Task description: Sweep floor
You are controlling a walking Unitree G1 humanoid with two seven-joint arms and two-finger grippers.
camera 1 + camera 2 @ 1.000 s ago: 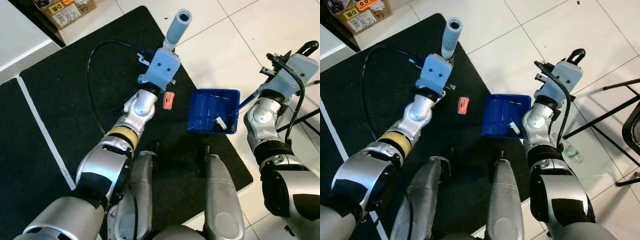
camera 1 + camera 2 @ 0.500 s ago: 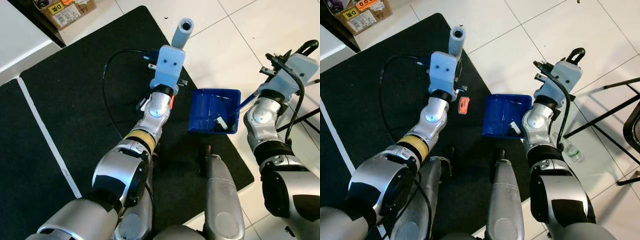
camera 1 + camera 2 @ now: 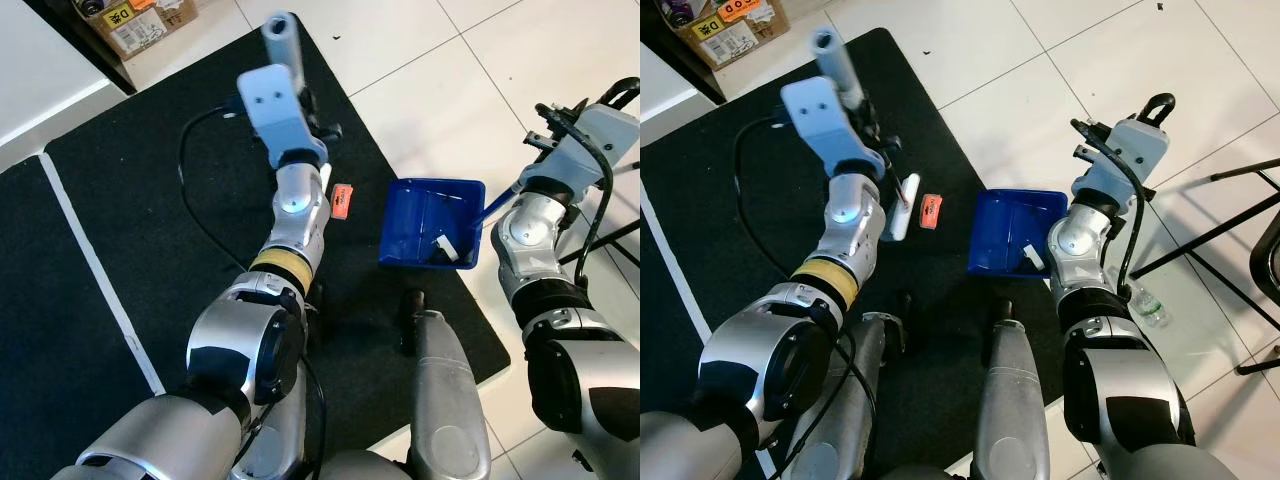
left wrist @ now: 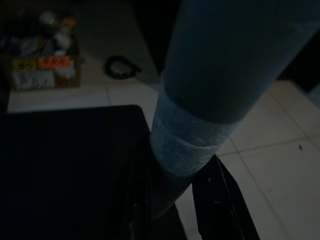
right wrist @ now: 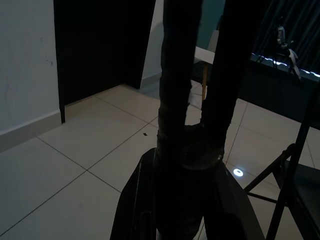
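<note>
My left gripper (image 4: 172,200) is shut on the grey-blue broom handle (image 3: 281,38), which sticks up over the black mat (image 3: 130,200). The broom's white lower end (image 3: 902,208) lies beside an orange scrap (image 3: 341,200) on the mat. A blue dustpan (image 3: 430,220) rests at the mat's right edge with a white scrap (image 3: 441,245) inside it. My right gripper (image 5: 192,165) is shut on the dustpan's dark, taped handle (image 5: 187,145), right of the pan.
A cardboard box (image 3: 130,20) stands at the far left by a dark cabinet. A plastic bottle (image 3: 1140,300) lies on the white tiles to my right, near black stand legs (image 3: 1220,220). My own legs (image 3: 440,400) are below.
My left arm has swung the broom handle's top from the right over to the left. The white lower end has come into sight beside the orange scrap. Dustpan and right arm unmoved.
</note>
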